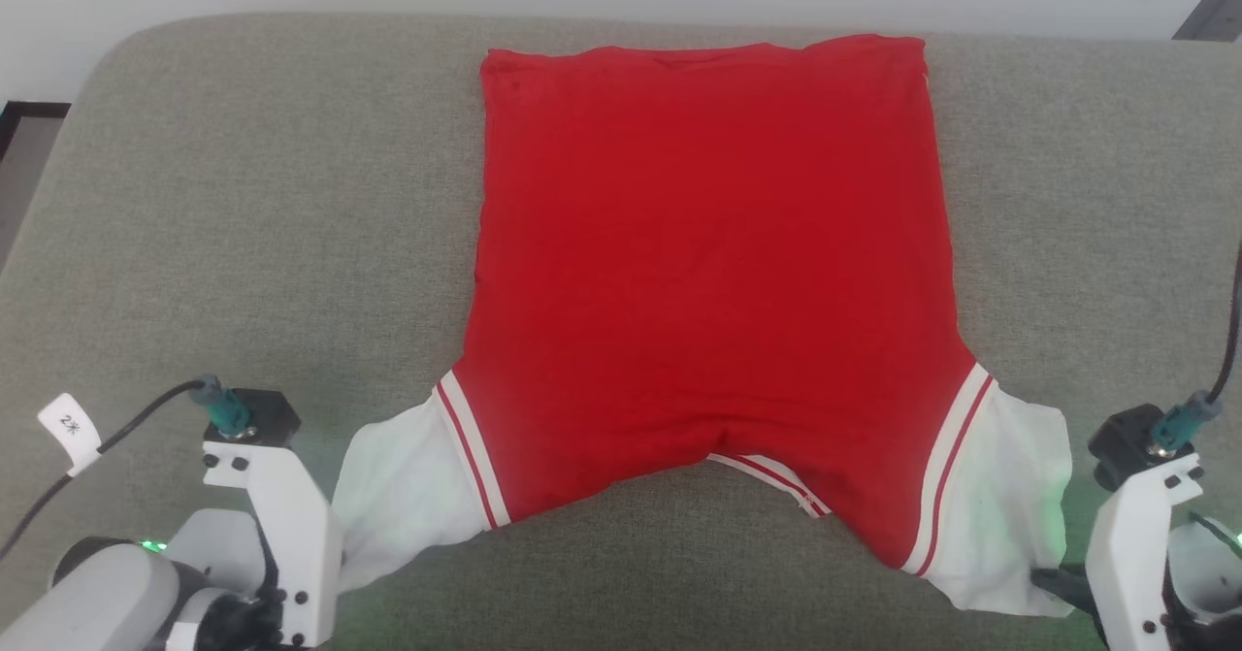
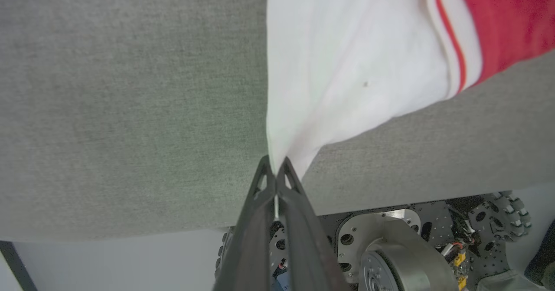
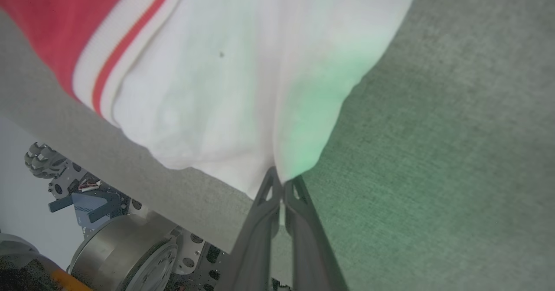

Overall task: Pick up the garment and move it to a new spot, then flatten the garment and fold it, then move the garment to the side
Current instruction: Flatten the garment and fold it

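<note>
Since both arms work from the near edge of the grey padded surface (image 1: 243,244), you find each one pinching a sleeve tip there. Left gripper (image 2: 274,169): jaws together, clamped on the outer corner of the white left sleeve (image 2: 347,65). Right gripper (image 3: 282,180): jaws together, clamped on the corner of the white right sleeve (image 3: 225,87).

Judgement: the sleeves are held outward and toward the robot to draw the red T-shirt (image 1: 708,273) taut and flat before folding. The flared near shoulders fit that.

Beyond the sleeves, the striped collar (image 1: 771,481) faces the robot and the red body lies flat across mid-surface. The hem (image 1: 699,49) sits near the far edge.

Note the difference between views. The wrist views confirm cloth between the fingertips and show the wheeled base (image 2: 390,256) below the surface edge. The head view does not resolve either pinch, but it gives you the T-shirt's full layout.
</note>
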### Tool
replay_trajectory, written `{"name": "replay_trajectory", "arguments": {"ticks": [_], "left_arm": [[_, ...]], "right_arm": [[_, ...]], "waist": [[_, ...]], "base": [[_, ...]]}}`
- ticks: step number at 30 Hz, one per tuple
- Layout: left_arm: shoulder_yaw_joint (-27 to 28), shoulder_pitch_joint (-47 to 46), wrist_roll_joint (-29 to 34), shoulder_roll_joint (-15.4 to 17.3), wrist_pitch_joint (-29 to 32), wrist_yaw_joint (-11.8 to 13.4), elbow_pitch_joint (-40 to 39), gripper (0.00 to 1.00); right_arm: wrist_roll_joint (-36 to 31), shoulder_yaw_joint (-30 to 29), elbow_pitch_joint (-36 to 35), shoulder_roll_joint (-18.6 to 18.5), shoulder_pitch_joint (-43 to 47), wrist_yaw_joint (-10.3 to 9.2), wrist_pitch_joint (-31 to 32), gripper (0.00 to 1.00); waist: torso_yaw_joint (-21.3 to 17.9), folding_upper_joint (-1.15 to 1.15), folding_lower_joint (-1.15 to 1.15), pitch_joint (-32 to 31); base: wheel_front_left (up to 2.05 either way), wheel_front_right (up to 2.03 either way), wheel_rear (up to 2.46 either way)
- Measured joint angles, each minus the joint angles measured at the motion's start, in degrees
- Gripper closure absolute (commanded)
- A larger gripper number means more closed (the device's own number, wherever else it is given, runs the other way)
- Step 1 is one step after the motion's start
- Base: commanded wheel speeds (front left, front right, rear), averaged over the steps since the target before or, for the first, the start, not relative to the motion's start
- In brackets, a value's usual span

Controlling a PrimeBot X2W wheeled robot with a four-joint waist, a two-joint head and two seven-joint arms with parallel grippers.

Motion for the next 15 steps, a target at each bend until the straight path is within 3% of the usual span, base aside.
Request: {"name": "replay_trajectory", "arguments": {"ticks": [1,2,7,15], "left_arm": [[0.13,-0.01,0.07,-0.65,-0.76,-0.11,0.46,1.0],[0.05,-0.01,0.33,-1.18,-1.47,-0.37,0.88,1.0],[0.36,-0.03,0.65,-3.63,-6.03,-2.24,2.54,1.0],[1.71,-0.41,2.03,-5.91,-14.55,-5.54,4.66,1.0]], "right_arm": [[-0.8,0.24,0.44,0.56,-0.01,0.0,-0.47,0.51],[-1.44,0.19,0.69,1.19,-0.11,0.0,-1.4,0.0],[-3.52,-0.16,0.97,2.86,-0.77,0.01,-4.77,0.0],[-6.61,-5.92,-1.88,4.97,-1.99,0.01,-11.7,0.0]], "waist": [[0.04,0.0,0.0,0.12],[0.06,0.0,0.0,0.22],[0.04,0.0,0.0,0.38],[0.28,0.0,0.0,0.46]], "base": [[0.0,0.0,0.0],[0.0,0.0,0.0],[0.0,0.0,0.0],[0.0,0.0,0.0]]}}
